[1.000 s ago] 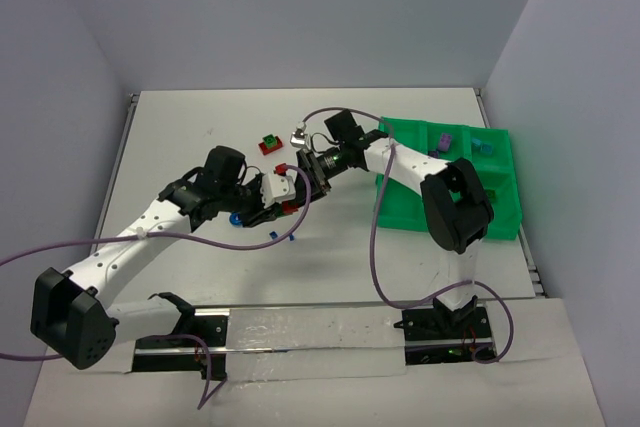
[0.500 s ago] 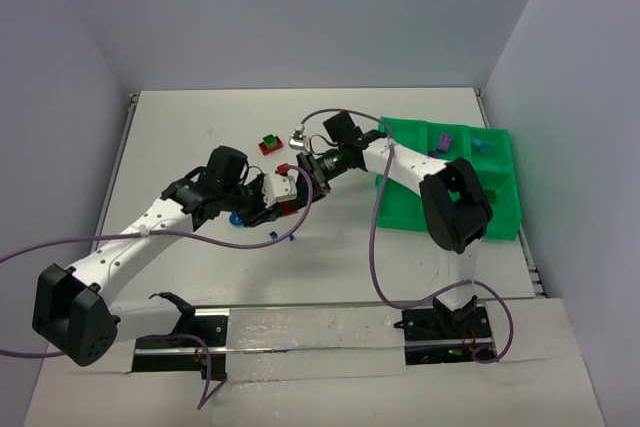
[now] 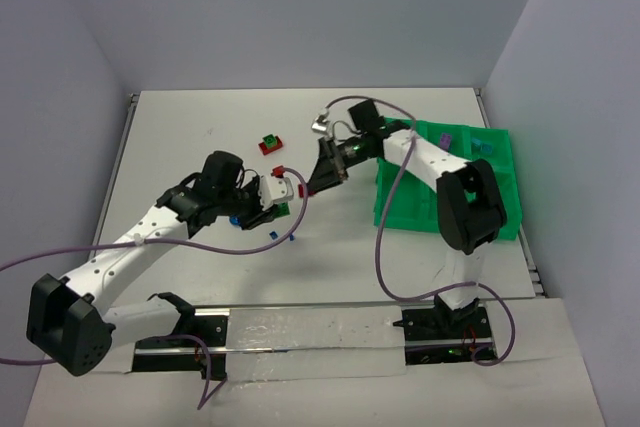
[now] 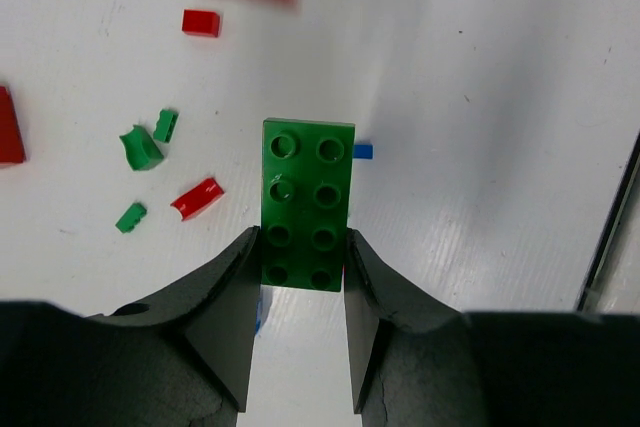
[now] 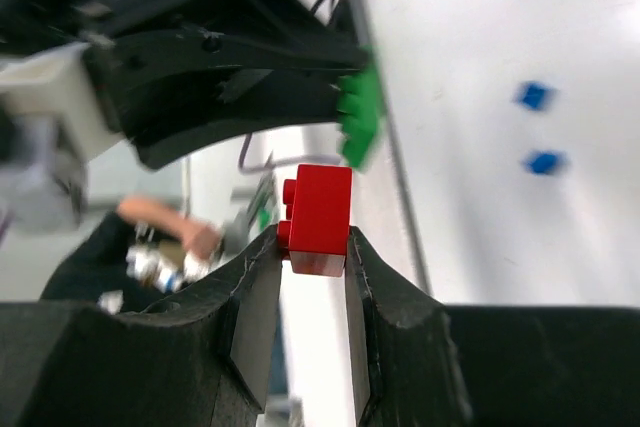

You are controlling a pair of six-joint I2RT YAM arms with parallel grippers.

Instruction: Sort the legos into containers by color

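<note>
My left gripper (image 4: 300, 267) is shut on the near end of a green two-by-four brick (image 4: 308, 205), held over the white table; it shows in the top view (image 3: 283, 209) too. My right gripper (image 5: 315, 247) is shut on a small red brick (image 5: 318, 217). In the top view the right gripper (image 3: 305, 187) sits just right of the left one, a small gap between them. In the right wrist view the left gripper's green brick (image 5: 356, 127) shows beyond the red one. The bright green tray (image 3: 398, 209) lies at the right, with purple (image 3: 443, 142) and blue (image 3: 484, 147) bricks in its compartments.
Small loose pieces lie under my left gripper: red bits (image 4: 200, 22) (image 4: 197, 198), green bits (image 4: 140, 147) (image 4: 130, 217) and a blue bit (image 4: 362, 151). A red-and-green brick stack (image 3: 269, 143) sits farther back. Blue bits (image 3: 275, 234) lie near the left arm.
The two grippers were together on a joined red and green piece; the right gripper has pulled back and to the right with the red brick, and the green brick stays in the left gripper.
</note>
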